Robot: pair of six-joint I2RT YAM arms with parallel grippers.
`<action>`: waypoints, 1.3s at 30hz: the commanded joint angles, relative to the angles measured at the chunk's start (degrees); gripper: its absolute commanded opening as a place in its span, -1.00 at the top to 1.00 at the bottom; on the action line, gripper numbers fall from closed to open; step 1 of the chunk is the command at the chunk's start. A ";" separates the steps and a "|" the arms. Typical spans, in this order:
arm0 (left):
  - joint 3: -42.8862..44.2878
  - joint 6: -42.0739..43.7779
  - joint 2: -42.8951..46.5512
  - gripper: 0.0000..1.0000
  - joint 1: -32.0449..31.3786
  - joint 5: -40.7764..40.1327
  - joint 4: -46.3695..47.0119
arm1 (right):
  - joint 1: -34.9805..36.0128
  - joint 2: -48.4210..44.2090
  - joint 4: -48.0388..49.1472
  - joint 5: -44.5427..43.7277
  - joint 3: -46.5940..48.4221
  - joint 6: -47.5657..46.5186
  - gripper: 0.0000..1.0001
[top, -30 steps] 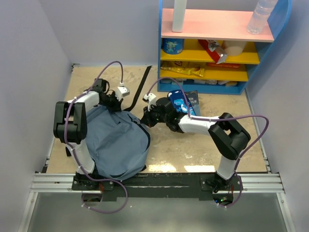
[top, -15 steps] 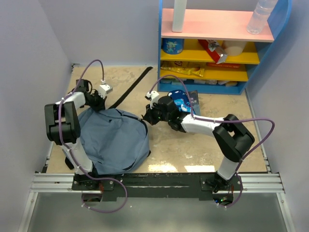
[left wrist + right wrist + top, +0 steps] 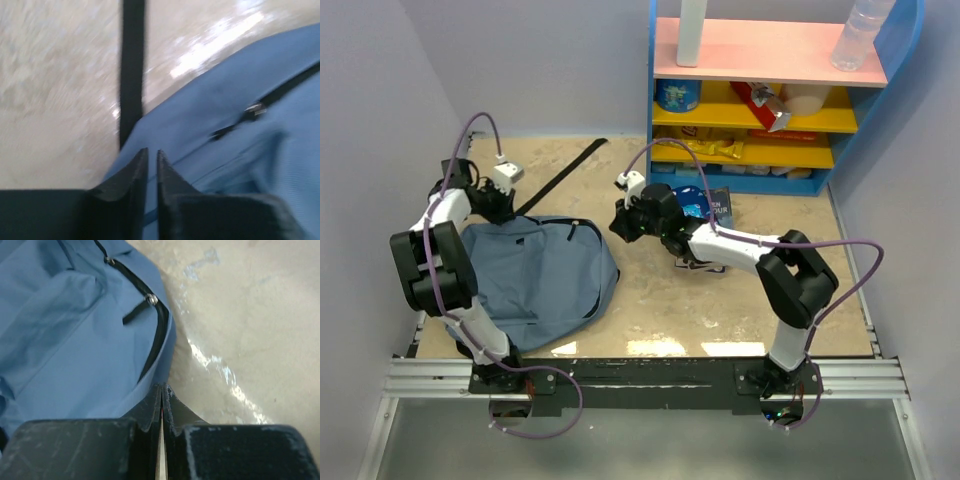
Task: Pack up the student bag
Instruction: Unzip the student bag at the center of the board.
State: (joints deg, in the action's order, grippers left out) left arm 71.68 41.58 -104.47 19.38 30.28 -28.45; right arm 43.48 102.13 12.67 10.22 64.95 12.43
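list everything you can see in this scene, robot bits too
student bag: one, slate blue, left of the table
strap: one, black, on the table beyond the bag
book: one, dark, at the shelf unit's foot
shelf unit: one, blue with pink and yellow shelves, far right
bottle: one, clear, top shelf
tub: one, blue, upper yellow shelf
packets: several, yellow, lower yellow shelf
table: one, beige
left end effector: black, jaws nearly together, at the bag's edge
right end effector: black, shut, empty, near the bag's right edge

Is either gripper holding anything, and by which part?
Right gripper shut on nothing. Left gripper at the student bag, far edge; whether it pinches fabric cannot be told.
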 commanded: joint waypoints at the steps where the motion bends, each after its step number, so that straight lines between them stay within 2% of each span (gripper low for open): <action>1: 1.10 -0.27 7.25 0.51 -6.10 9.43 -5.39 | 0.02 2.98 2.89 2.44 5.62 1.20 0.68; 3: 1.79 -2.02 9.09 0.37 -6.54 11.81 -6.44 | 0.37 3.25 4.29 2.96 6.50 -1.24 0.45; 4: 3.19 -2.55 9.63 0.32 -6.54 13.73 -6.79 | 0.55 3.78 3.95 3.31 7.20 -2.74 0.23; 5: 3.99 -2.73 9.89 0.25 -6.72 14.62 -8.45 | 0.90 4.30 1.68 3.23 9.39 -4.41 0.13; 7: 5.13 -2.82 10.51 0.22 -7.24 15.68 -8.82 | 2.22 5.27 -1.14 1.74 11.94 -9.25 -0.13; 12: 3.46 -1.52 6.22 0.17 -10.50 13.57 -4.16 | 3.89 6.33 -3.44 0.68 14.51 -12.07 -0.39; 14: 4.78 -0.63 2.01 0.16 -10.85 15.50 -4.95 | 4.41 6.94 -4.48 0.15 15.38 -12.07 -0.40; 20: 7.59 5.68 -4.34 0.08 -11.55 17.79 -7.58 | 5.20 8.08 -0.19 5.23 16.43 1.35 -0.33; 21: 7.95 6.14 -4.69 0.08 -11.64 17.71 -7.85 | 5.64 9.92 -0.62 4.90 17.05 3.90 -0.32; 25: 9.00 7.81 -6.19 0.06 -11.99 16.65 -9.08 | 8.19 13.80 -3.26 1.04 20.48 4.54 -0.27; 28: 8.65 8.86 -6.63 0.15 -12.52 15.78 -9.43 | 9.33 14.68 -4.40 -2.12 21.88 -1.76 -0.22; 31: 8.48 10.62 -7.33 0.34 -12.96 14.54 -10.66 | 9.87 13.20 -5.90 -5.82 20.93 -14.15 -0.22; 32: 8.48 11.67 -7.85 0.40 -13.05 14.80 -11.27 | 9.78 12.40 -5.38 -6.08 20.14 -21.75 -0.23; 36: 8.74 13.52 -9.26 0.56 -14.27 15.60 -13.65 | 9.86 7.48 0.34 -8.28 13.20 -38.06 -0.36; 39: 9.53 15.10 -10.06 0.61 -15.68 16.64 -15.67 | 9.78 7.65 -2.46 -8.11 13.88 -48.44 -0.49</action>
State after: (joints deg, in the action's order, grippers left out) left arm 78.67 52.31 -113.25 5.69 44.36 -40.25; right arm 53.58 113.14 8.27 4.43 78.41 -16.05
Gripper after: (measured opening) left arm 0.206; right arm 0.709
